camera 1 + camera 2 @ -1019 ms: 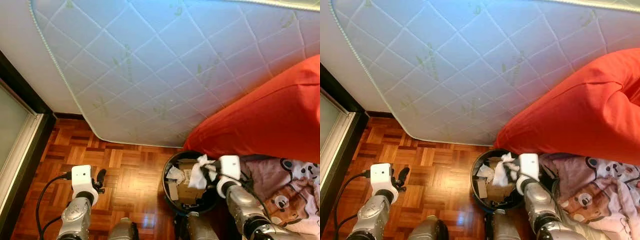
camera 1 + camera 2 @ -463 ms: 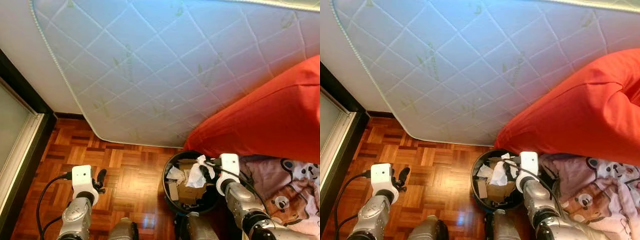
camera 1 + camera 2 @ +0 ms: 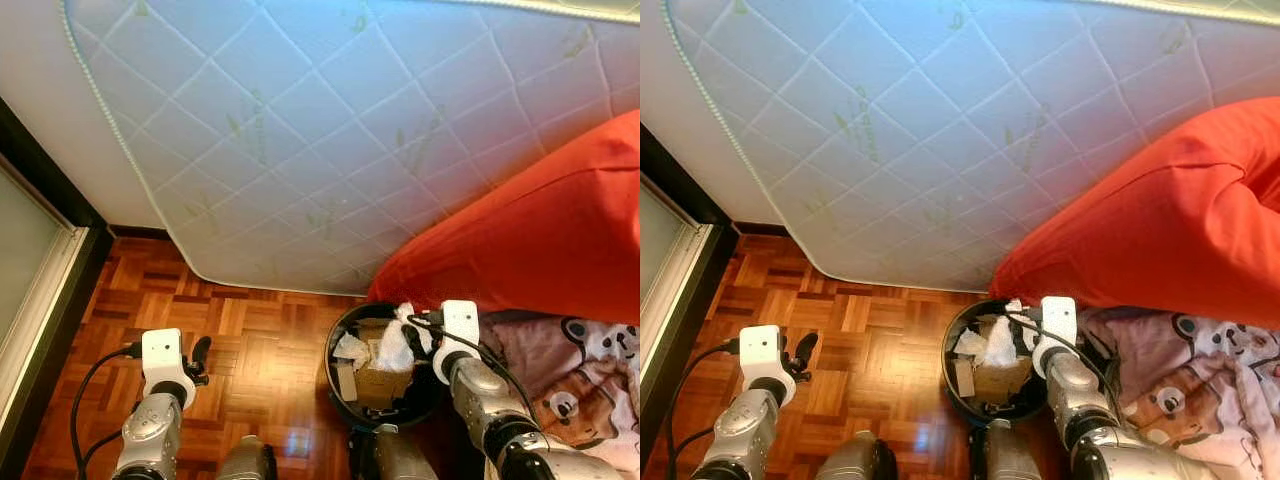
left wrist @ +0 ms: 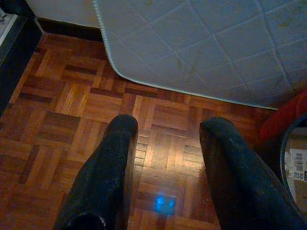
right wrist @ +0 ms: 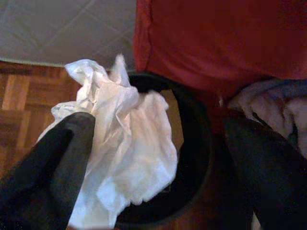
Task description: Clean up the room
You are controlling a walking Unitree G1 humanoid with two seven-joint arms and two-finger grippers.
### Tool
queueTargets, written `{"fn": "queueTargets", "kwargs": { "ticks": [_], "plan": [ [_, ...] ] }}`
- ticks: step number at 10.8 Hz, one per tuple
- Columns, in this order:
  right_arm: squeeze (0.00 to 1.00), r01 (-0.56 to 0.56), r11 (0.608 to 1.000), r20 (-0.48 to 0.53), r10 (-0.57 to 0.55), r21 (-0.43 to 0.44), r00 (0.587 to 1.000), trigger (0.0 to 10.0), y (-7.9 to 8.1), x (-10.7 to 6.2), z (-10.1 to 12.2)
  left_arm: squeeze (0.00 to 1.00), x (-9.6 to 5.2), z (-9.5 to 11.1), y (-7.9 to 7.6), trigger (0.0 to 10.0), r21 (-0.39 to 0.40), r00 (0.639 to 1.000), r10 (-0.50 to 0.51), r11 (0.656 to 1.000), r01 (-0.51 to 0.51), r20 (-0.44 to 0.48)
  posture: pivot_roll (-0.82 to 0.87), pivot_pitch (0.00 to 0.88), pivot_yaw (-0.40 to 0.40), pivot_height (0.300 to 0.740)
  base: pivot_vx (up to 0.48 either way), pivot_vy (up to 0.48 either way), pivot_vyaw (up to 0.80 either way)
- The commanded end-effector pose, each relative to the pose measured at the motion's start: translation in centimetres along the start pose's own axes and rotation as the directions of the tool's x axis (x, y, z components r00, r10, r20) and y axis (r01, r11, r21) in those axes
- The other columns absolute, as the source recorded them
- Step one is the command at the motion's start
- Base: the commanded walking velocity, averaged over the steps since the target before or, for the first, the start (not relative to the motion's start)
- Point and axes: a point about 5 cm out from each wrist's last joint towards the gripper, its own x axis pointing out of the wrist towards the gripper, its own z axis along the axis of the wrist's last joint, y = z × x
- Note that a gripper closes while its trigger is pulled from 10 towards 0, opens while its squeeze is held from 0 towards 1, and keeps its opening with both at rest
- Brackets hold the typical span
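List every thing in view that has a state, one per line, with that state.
Right gripper: fingers spread wide over the bin, white tissue draped against one finger.
Left gripper: open, holding nothing, above the parquet floor.
White tissue: crumpled, against the right gripper's finger, above the bin's contents.
Bin: upright, lidless, nearly full of paper and a cardboard box.
Mattress: bare, without a sheet.
Red cover: bunched up, behind the bin.

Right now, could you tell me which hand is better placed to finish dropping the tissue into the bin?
The right hand: it is open over the black bin, and the white tissue lies against one finger. The left hand hangs open above the parquet floor, beside the bin.
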Motion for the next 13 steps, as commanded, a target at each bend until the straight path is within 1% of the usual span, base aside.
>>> {"fn": "queueTargets", "kwargs": {
  "ticks": [1, 2, 3, 4, 5, 6, 7, 8, 10, 11, 12, 13],
  "plan": [
    [0.00, 0.023, 1.000, -0.066, -0.023, -0.003, 0.998, 10.0, -0.7, -0.3, -1.5, 0.00, -0.5, -0.9, 0.2, 10.0, -0.008, 0.999, 0.008, 1.000, -0.008, -0.033, 0.24, 0.272, -0.072, 0.681, 0.000, 0.000, 0.00],
    [1.00, 0.004, 1.000, -0.071, -0.003, 0.026, 0.997, 10.0, -0.6, -0.3, -1.6, 0.00, -0.5, -0.9, 0.2, 10.0, -0.007, 0.999, 0.010, 1.000, -0.010, -0.033, 0.24, 0.273, -0.071, 0.681, 0.000, 0.000, 0.00],
    [1.00, -0.012, 0.997, -0.085, 0.018, 0.079, 0.996, 10.0, -0.4, -0.3, -1.7, 0.00, -0.5, -0.9, 0.2, 10.0, -0.006, 0.999, 0.010, 1.000, -0.010, -0.033, 0.24, 0.276, -0.069, 0.681, 0.000, 0.000, 0.00],
    [1.00, -0.002, 0.993, -0.135, 0.018, 0.119, 0.991, 10.0, -0.4, -0.4, -2.2, 0.00, -0.5, -0.9, 0.2, 10.0, -0.006, 0.999, 0.010, 1.000, -0.010, -0.033, 0.24, 0.276, -0.069, 0.681, 0.000, 0.000, 0.00],
    [1.00, 0.010, 0.999, -0.122, -0.004, 0.046, 0.992, 10.0, -0.6, -0.3, -1.9, 0.00, -0.5, -0.9, 0.2, 10.0, -0.006, 0.999, 0.011, 1.000, -0.011, -0.033, 0.24, 0.277, -0.069, 0.681, 0.000, 0.000, 0.00],
    [0.00, 0.013, 1.000, -0.072, -0.014, -0.017, 0.997, 10.0, -0.7, -0.2, -1.0, 0.00, -0.4, -0.8, 0.3, 10.0, -0.006, 0.999, 0.011, 1.000, -0.011, -0.032, 0.24, 0.276, -0.069, 0.681, 0.000, 0.000, 0.00],
    [0.00, -0.004, 0.997, -0.072, 0.010, 0.083, 0.997, 10.0, -0.5, -0.1, -0.9, 0.00, -0.4, -0.8, 0.2, 10.0, -0.006, 0.999, 0.011, 1.000, -0.012, -0.032, 0.24, 0.276, -0.069, 0.681, 0.000, 0.000, 0.00],
    [0.00, -0.002, 0.987, -0.116, 0.021, 0.162, 0.993, 10.0, -0.4, -0.2, -1.6, 0.00, -0.4, -0.8, 0.2, 10.0, -0.007, 0.999, 0.011, 1.000, -0.011, -0.032, 0.23, 0.277, -0.069, 0.681, 0.000, 0.000, 0.00],
    [0.00, -0.015, 0.996, -0.053, 0.020, 0.085, 0.998, 10.0, -0.5, -0.2, -0.9, 0.00, -0.5, -1.0, 0.2, 10.0, -0.008, 0.999, 0.012, 1.000, -0.013, -0.034, 0.24, 0.277, -0.070, 0.681, 0.000, 0.000, 0.00],
    [0.00, 0.027, 0.985, -0.015, -0.030, -0.173, 0.999, 10.0, -0.8, -0.2, -0.3, 0.00, -0.6, -1.0, 0.2, 10.0, -0.008, 0.999, 0.012, 1.000, -0.012, -0.035, 0.24, 0.279, -0.068, 0.681, 0.000, 0.000, 0.00],
    [0.00, 0.032, 0.945, -0.061, -0.013, 0.326, 0.998, 10.0, -0.7, -0.1, -0.9, 0.00, -0.6, -1.0, 0.2, 10.0, -0.007, 0.999, 0.011, 1.000, -0.011, -0.035, 0.24, 0.280, -0.068, 0.681, 0.000, 0.000, 0.00],
    [0.00, 0.036, 0.984, -0.077, -0.023, 0.177, 0.997, 10.0, -0.9, -0.2, -0.9, 0.00, -0.6, -1.0, 0.3, 10.0, -0.006, 0.999, 0.011, 1.000, -0.012, -0.034, 0.24, 0.280, -0.067, 0.681, 0.000, 0.000, 0.00]
  ]
}}
